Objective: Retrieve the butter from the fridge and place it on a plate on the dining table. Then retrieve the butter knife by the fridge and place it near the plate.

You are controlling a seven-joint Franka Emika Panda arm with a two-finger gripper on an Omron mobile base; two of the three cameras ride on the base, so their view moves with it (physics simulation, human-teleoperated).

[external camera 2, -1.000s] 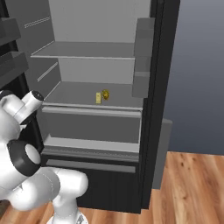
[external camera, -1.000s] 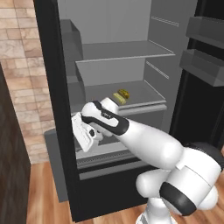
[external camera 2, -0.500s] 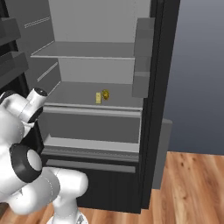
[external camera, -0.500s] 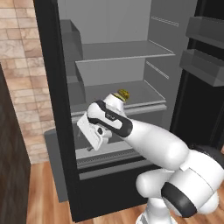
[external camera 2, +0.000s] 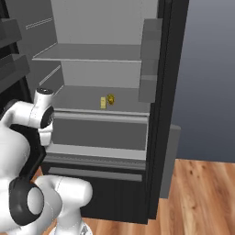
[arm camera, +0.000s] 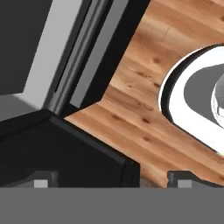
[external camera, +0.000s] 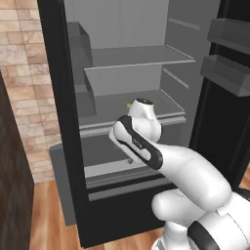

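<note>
Left base view
- fridge (external camera: pixel 58 122): one, doors open, grey inside on show.
- shelves: two are counted, with one drawer (external camera: pixel 117 166) under them.
- door bins: two are counted on the door to the right, well above the tool.
- butter (external camera: pixel 129 104): a pale sliver is seen on the lower shelf, mostly covered by the arm's wrist (external camera: pixel 142 114).

Right base view
- butter (external camera 2: pixel 103 103): one stick, lying on the lower shelf (external camera 2: pixel 78 98), judged to be above and beyond the tool.
- lump (external camera 2: pixel 110 98): one, golden-brown, just beside the butter and a little deeper in.
- arm (external camera 2: pixel 41 114): the wrist is held in front of the drawer's left end, short of the shelf.

Hand view
- tool (arm camera: pixel 111 181): two tips are seen well apart with nothing between them; it is wide and empty.
- floor (arm camera: pixel 131 113): wood planks are looked down on, so the tool is judged to be aimed down and away from the butter.
- fridge base (arm camera: pixel 65 144): a dark edge is seen close under the tool.

Risks
- collision: the drawer front or shelf lip could be struck as the tool is swung up, because both lie close by.
- wrong pick: the lump could be taken, since it is just beside the butter.
- loss: the small stick could be pushed deeper by one tip if the approach is off-centre.
</note>
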